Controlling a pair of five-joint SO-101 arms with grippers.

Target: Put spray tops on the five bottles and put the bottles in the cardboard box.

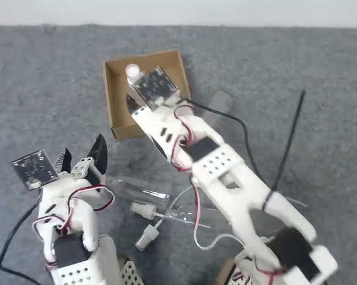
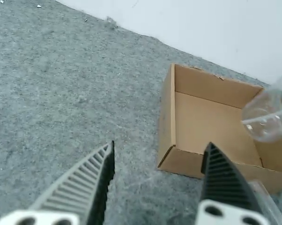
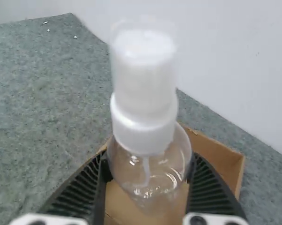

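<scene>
Right gripper [image 3: 146,165] clamped the clear spray bottle [image 3: 148,180] at its shoulder above the cardboard box [image 1: 120,104]; probably light, slick, stiff plastic, best pinched across its body; left gripper [image 2: 159,147] gaped empty.

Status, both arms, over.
Right gripper shut on spray-topped bottle over cardboard box. Left gripper open, empty. On carpet: bare bottle, loose spray tops.

In the high view, the box [image 1: 116,101] at upper middle is largely covered by the right gripper [image 3: 148,161] clamping the held bottle [image 1: 132,72]. Carpet [image 1: 41,89] at upper left lies open. A lying bottle [image 1: 136,189] and spray tops [image 1: 144,209] clutter the lower middle.
</scene>
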